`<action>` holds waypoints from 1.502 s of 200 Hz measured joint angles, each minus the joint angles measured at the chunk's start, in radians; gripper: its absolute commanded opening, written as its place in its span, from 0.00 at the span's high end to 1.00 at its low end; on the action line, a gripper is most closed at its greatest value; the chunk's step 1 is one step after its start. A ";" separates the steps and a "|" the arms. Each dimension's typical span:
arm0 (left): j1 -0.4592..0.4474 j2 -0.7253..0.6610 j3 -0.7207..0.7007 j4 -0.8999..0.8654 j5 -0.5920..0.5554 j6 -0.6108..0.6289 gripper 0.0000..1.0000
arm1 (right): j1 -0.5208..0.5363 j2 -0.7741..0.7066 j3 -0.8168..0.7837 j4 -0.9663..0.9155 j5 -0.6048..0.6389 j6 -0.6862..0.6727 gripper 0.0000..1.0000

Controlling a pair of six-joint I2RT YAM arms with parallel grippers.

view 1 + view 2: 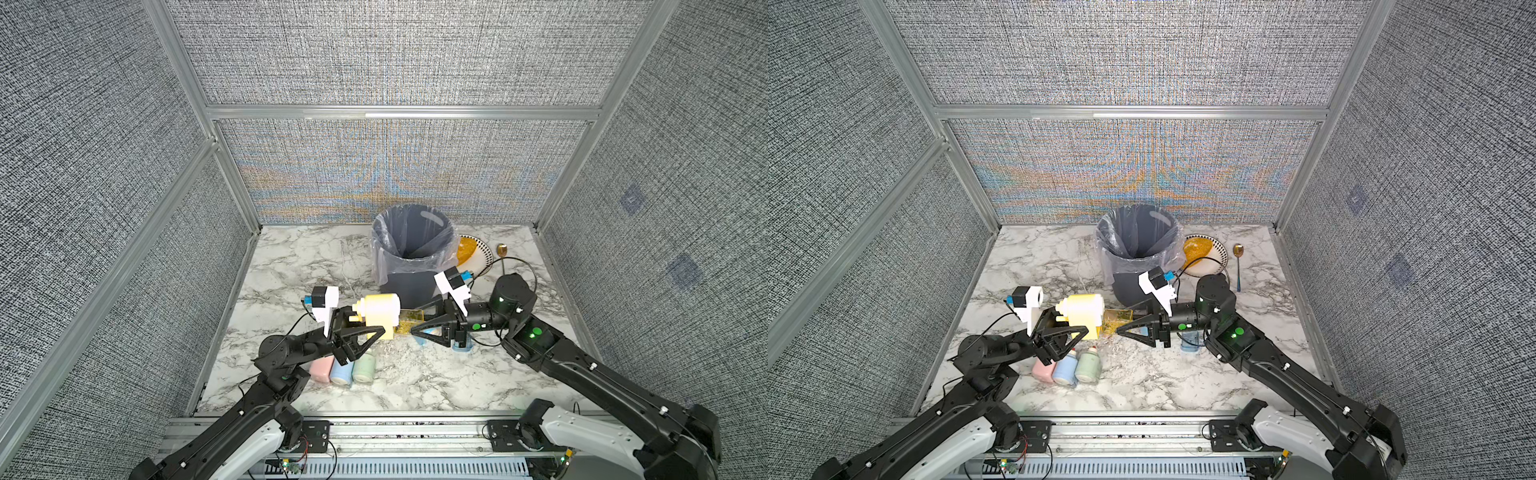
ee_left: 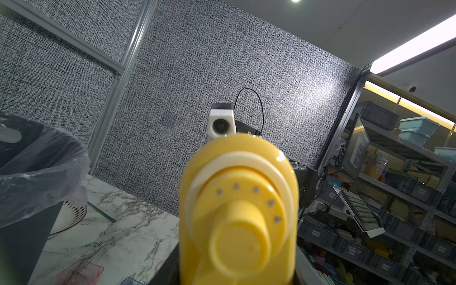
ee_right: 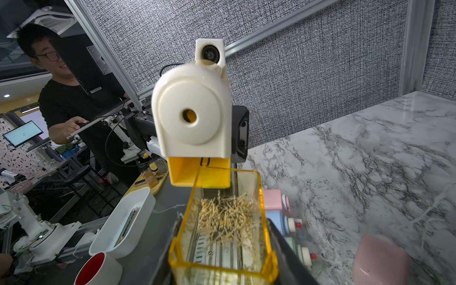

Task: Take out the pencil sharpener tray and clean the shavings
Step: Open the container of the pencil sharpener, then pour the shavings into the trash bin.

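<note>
The left gripper (image 1: 370, 327) has its black fingers clamped on the crank end of the cream-and-yellow plastic pencil sharpener (image 1: 380, 309), which fills the left wrist view (image 2: 237, 209) with a dark finger at each lower side. The right gripper (image 1: 417, 321) is closed on the outer end of the clear amber plastic tray (image 1: 409, 318); the right wrist view shows a finger pressed against each long wall of the tray (image 3: 222, 269). A loose heap of pale beige pencil shavings (image 3: 224, 217) lies in the tray's far half. The tray's inner end sits at the mouth of the sharpener's yellow base slot, and whether it has cleared the slot cannot be told. Both arms reach in low from the near edge, forearms roughly level, and their grippers point at each other across the middle of the white marble-patterned tabletop (image 1: 299, 266). Sharpener and tray hang above the tabletop. The dark grey waste bin with a clear plastic liner (image 1: 405, 286) stands just behind them, its mouth open. Three pastel bottles in pink, blue and green (image 1: 343, 370) lie just below the left gripper. The far-left part of the tabletop is bare.
</note>
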 measured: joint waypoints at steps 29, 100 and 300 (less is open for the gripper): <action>0.000 -0.015 0.007 -0.012 0.000 0.008 0.90 | -0.019 -0.026 -0.005 -0.026 0.000 -0.007 0.65; 0.001 -0.105 0.026 -0.170 -0.011 0.082 0.90 | -0.047 -0.074 0.029 -0.119 0.056 -0.079 0.66; 0.001 -0.234 -0.048 -0.455 -0.094 0.219 0.90 | -0.047 0.298 0.512 -0.394 0.562 -0.256 0.65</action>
